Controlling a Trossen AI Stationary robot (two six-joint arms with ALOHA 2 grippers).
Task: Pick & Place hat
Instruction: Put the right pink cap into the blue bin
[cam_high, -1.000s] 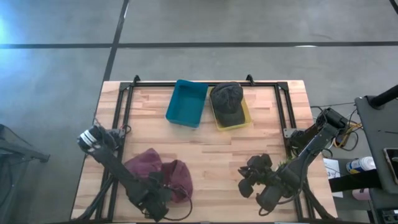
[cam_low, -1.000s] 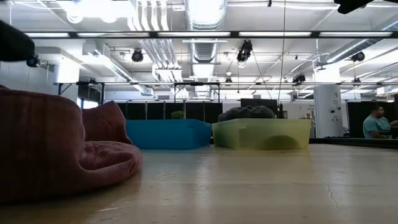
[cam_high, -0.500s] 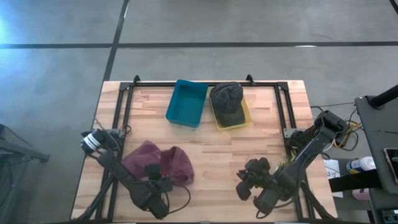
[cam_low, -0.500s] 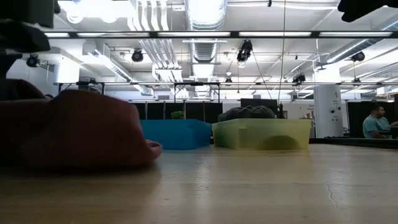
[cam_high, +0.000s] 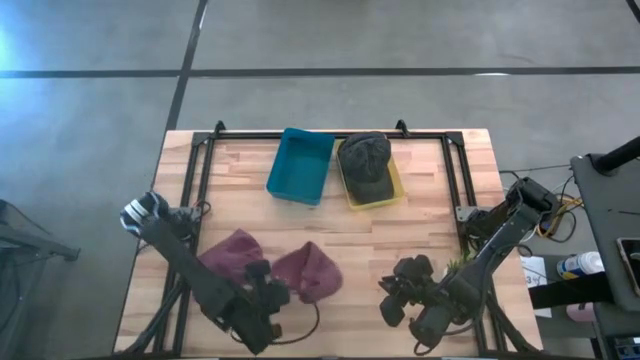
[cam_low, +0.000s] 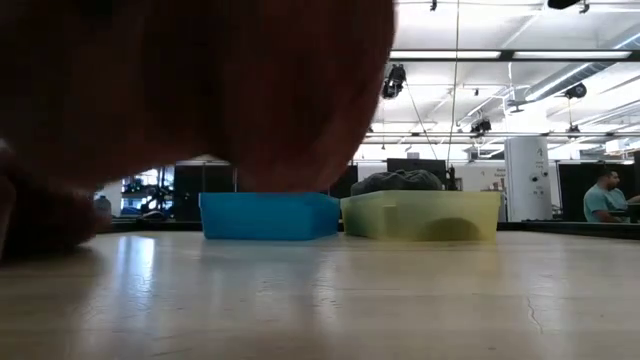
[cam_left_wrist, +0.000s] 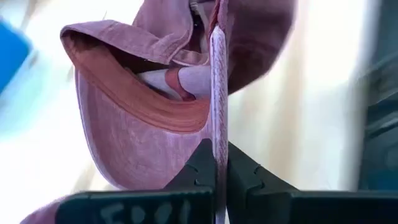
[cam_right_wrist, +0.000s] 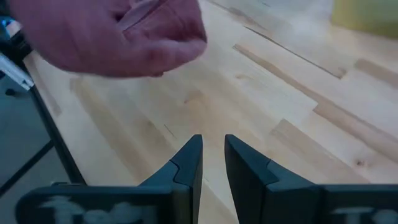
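Note:
Two maroon hats are at the near left of the table. My left gripper (cam_high: 266, 292) is shut on one, and the hat fills the left wrist view (cam_left_wrist: 155, 93). In the low view the hat (cam_low: 200, 90) hangs close to the camera, the other maroon hat resting on the table. My right gripper (cam_high: 398, 292) hovers at the near right, slightly open with nothing between its fingers (cam_right_wrist: 213, 155). A dark grey hat (cam_high: 364, 158) lies in the yellow bin (cam_high: 392, 190) at the far edge. My left gripper pinches a thin edge of one maroon hat (cam_left_wrist: 218, 140) between its two fingers (cam_left_wrist: 200, 169), the edge standing on end between them. Most of the hat spreads out beyond the fingertips. The whole hat is raised, and the other maroon hat stays on the table.
A blue bin (cam_high: 300, 165) stands beside the yellow bin at the far middle. Black frame rails (cam_high: 200, 170) run along the table's left, right and far sides. Bare wood (cam_high: 380, 235) lies between the bins and the grippers. A person (cam_low: 605, 195) sits far off in the room.
My left gripper has shut on one maroon hat's edge and gone toward the table's right, rising. The hat has been drawn out rightward and lifted, while the other maroon hat has stayed on the table.

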